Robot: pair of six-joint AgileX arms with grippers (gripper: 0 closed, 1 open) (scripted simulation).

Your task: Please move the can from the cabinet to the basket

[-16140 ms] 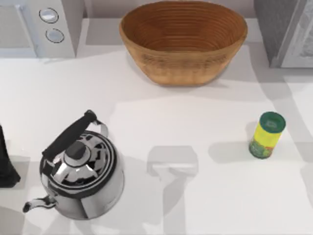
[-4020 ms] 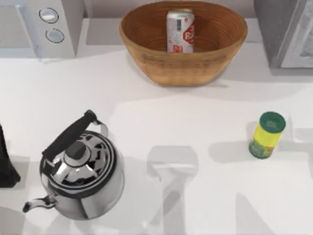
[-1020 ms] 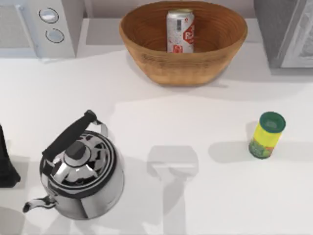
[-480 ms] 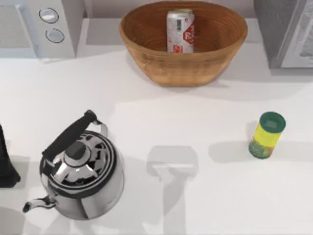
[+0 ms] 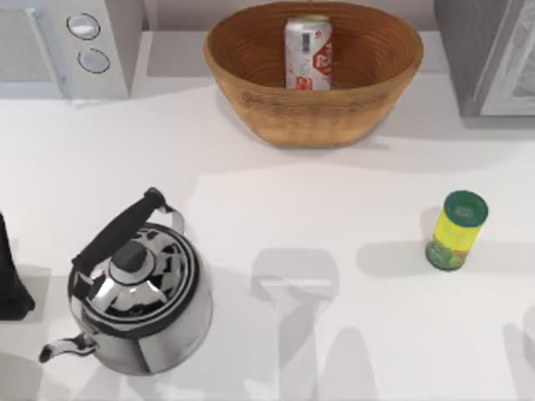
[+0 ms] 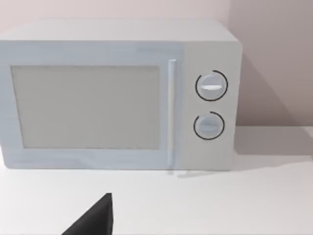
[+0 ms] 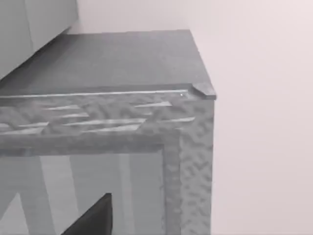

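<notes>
Inside the basket (image 5: 251, 50), upright: the can (image 5: 308, 52). Little risk beyond tipping if bumped. Gripper states: cannot tell.

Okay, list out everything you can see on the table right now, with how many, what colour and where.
Can: one, silver with a red label, upright inside the basket.
Basket: one, brown woven wicker, back middle of the table.
Cabinet: one, grey with a pale door panel, back right corner.
Microwave: one, white with two round knobs, back left corner.
Kettle: one, shiny silver with a black handle, front left.
Container: one, yellow-green with a green cap, upright on the right side of the table.
Table: one, white, under everything.
Left arm: one, black, at the table's left edge beside the kettle.
</notes>
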